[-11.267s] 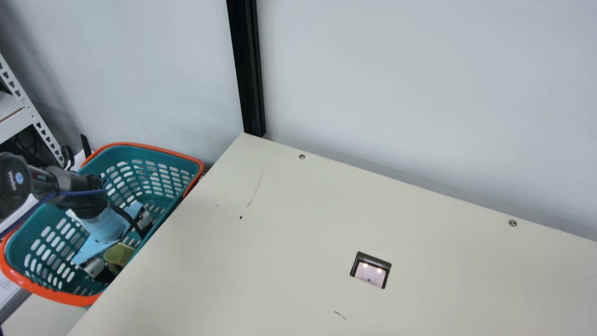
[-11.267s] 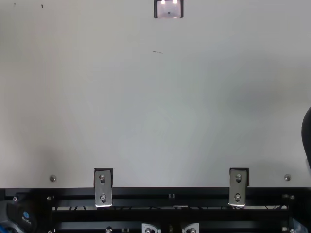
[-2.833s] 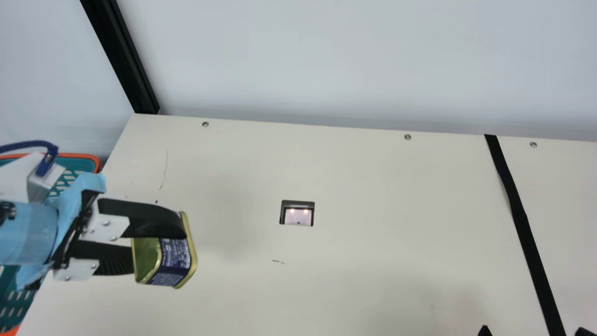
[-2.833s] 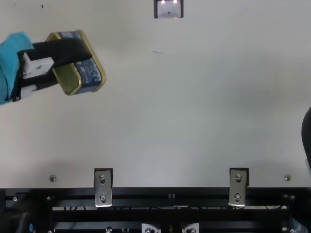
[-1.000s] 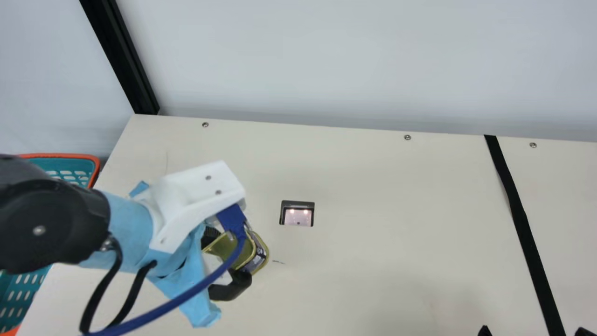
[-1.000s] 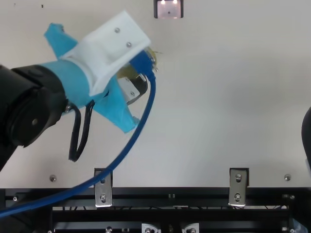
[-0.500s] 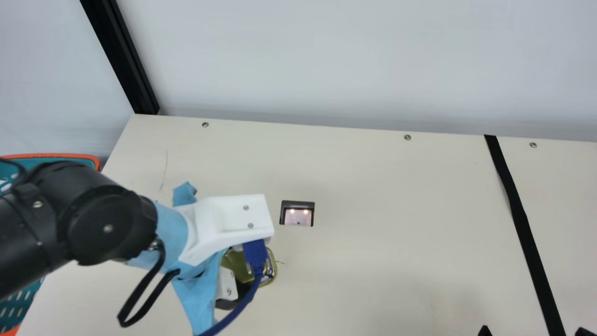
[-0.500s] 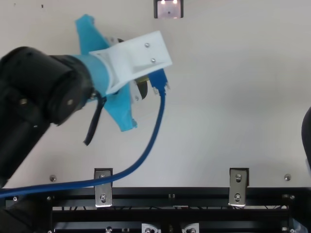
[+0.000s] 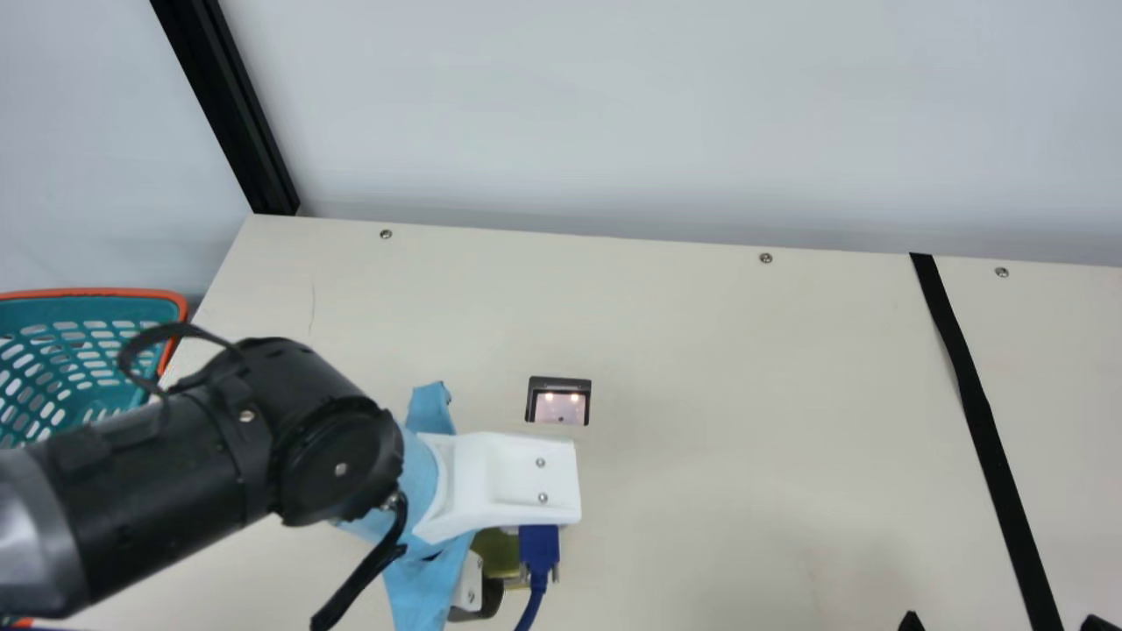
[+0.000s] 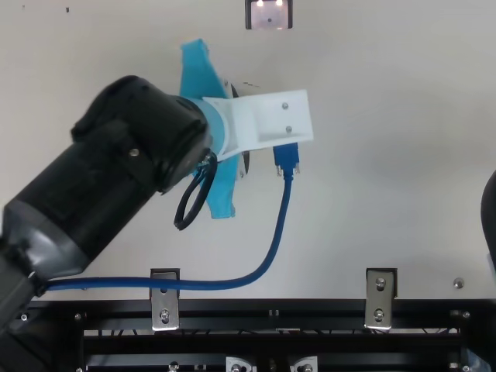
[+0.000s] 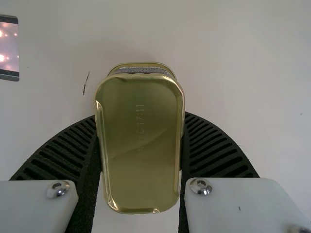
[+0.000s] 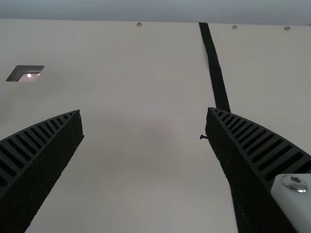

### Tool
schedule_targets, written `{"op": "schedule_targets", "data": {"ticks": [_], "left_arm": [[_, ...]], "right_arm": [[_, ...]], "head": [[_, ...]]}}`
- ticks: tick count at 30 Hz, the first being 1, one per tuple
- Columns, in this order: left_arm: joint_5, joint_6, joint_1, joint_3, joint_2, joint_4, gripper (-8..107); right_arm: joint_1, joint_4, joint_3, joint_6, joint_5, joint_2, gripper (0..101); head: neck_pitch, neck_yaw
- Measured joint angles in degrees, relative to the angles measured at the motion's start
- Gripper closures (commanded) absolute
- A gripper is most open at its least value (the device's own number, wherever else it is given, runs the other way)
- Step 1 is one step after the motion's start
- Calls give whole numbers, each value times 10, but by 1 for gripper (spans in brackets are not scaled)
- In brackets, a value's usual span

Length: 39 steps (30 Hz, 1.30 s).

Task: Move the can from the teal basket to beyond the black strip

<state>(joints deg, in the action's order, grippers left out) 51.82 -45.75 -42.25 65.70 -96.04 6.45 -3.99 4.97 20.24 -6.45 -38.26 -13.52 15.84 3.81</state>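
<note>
Gold-ended can (image 11: 141, 145): clasped in left gripper (image 9: 473, 589); table (image 9: 701, 350) contact hard to judge. Main view, from can: teal basket (image 9: 96, 310), ten o'clock; black strip (image 9: 983, 421), nearly three. Right gripper (image 9: 1004, 624): spread wide.

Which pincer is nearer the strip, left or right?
Right. In the main view, the right pincer shows a tip on each side of the strip; the left pincer, holding the can, is far left of it.
</note>
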Motion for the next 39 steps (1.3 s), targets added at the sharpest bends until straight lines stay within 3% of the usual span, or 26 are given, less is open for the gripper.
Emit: {"op": "schedule_targets", "data": {"ticks": [12,21,32,39], "left_arm": [[13,18,5,4,23,13,9],[24,69,74,7,118,62,9],[-118,274,230,-75,254,-9,9],[-228,413,341,-157,336,-75,9]], "right_arm": [[0,0,0,0,0,0,0],[0,0,0,0,0,0,0],[1,-4,2,1,2,-10,0],[10,-25,34,-4,38,-65,0]], "head": [[0,0],[0,0],[0,0],[0,0]]}}
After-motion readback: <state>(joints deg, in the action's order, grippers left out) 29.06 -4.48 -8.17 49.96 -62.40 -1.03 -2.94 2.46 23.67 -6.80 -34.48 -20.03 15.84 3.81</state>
